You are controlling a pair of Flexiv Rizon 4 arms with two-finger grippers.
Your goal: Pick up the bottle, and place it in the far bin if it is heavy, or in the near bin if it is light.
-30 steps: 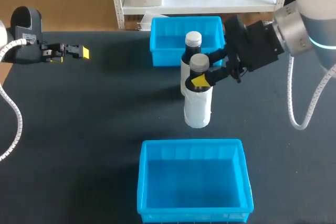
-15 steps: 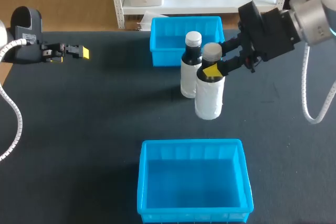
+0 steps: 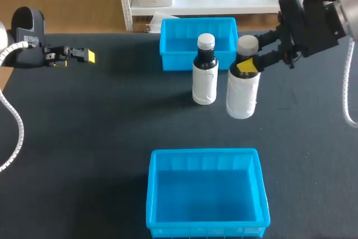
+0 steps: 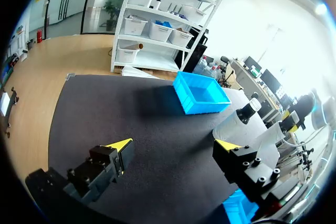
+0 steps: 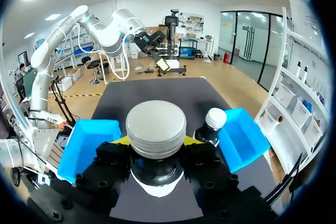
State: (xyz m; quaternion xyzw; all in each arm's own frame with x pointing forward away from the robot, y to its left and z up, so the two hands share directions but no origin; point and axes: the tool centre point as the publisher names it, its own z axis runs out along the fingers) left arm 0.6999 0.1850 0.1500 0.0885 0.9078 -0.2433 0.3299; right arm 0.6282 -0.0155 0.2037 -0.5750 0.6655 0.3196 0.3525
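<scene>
Right gripper [image 3: 248, 57] is seen pinching the neck of a white-labelled bottle [image 3: 242, 96], held upright just right of a second bottle [image 3: 205, 76] standing on the desk [image 3: 100, 132]. From it, the far bin [image 3: 176, 60] lies far-left and the near bin [image 3: 204, 151] near-left; both are seen empty. Well apart at the left, the left gripper [image 3: 84, 55] is spread.

We see a dark matte tabletop [image 3: 100, 138]; on it stands an upright dark plastic bottle with white label and grey cap [image 3: 205, 74].
</scene>
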